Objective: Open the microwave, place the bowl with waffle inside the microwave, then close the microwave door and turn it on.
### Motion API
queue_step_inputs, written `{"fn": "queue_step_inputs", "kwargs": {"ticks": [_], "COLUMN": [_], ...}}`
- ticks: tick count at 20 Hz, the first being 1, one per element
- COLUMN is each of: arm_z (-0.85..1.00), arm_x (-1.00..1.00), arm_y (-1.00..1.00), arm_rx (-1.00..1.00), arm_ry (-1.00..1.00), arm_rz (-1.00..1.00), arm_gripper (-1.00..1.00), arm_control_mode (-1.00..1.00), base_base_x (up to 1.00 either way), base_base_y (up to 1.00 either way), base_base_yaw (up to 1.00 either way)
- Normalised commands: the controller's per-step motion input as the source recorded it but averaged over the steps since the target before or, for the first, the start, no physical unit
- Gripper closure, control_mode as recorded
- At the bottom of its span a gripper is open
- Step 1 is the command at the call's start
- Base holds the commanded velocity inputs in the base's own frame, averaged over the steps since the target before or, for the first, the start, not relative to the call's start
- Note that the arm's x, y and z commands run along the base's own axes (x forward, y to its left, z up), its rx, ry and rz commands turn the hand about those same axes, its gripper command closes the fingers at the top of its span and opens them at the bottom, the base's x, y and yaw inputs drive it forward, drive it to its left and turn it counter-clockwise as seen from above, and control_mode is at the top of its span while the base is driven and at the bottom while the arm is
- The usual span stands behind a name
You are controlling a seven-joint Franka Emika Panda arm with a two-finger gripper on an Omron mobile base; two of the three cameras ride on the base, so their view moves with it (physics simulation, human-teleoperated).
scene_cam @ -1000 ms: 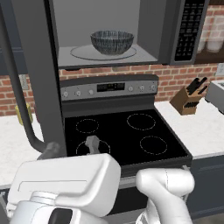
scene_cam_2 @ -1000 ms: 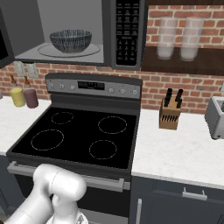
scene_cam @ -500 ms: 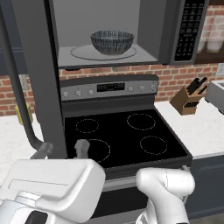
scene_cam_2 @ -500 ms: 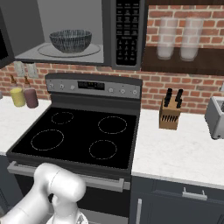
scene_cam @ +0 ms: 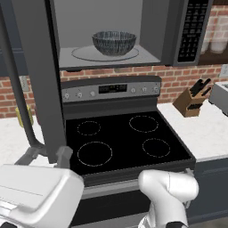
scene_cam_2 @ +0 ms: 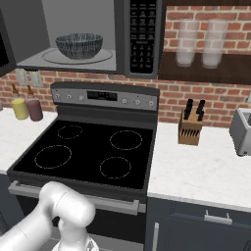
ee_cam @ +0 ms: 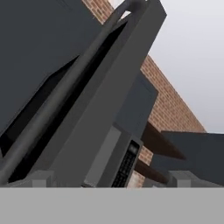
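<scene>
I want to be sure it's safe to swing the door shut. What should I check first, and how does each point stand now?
1. Bowl inside the microwave, on the turntable: ok.
2. Bowl behind the front edge, out of the door's path: ok.
3. Waffle in the bowl: cannot tell, its inside is hidden.
4. Door wide open, handle facing the gripper: ok.
5. Gripper open, its fingers just below the door's lower end: ok.
6. Fingers touching the door: cannot tell.
</scene>
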Motion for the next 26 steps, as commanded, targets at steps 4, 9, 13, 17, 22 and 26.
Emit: {"fn": "queue_step_inputs", "kwargs": {"ticks": [4, 9, 13, 17, 22, 26], "arm_z": [0.02, 0.05, 0.0, 0.0, 0.06, 0.19], "arm_x": [-0.12, 0.0, 0.02, 0.13, 0.33, 0.52], "arm_y": [0.64, 0.66, 0.56, 0.02, -0.17, -0.11], "arm_rx": [0.0, -0.06, -0.07, 0.0, 0.0, 0.0], "arm_ry": [-0.01, 0.0, 0.01, 0.05, 0.18, 0.29], "arm_rz": [0.03, 0.0, 0.0, -0.01, -0.09, -0.16], "arm_gripper": [-1.0, -1.0, -1.0, -1.0, -1.0, -1.0], "arm_control_mode": [-1.0, -1.0, -1.0, -1.0, -1.0, -1.0], "base_base_x": [0.0, 0.0, 0.0, 0.0, 0.0, 0.0], "base_base_y": [0.0, 0.0, 0.0, 0.0, 0.0, 0.0], "base_base_yaw": [0.0, 0.0, 0.0, 0.0, 0.0, 0.0]}}
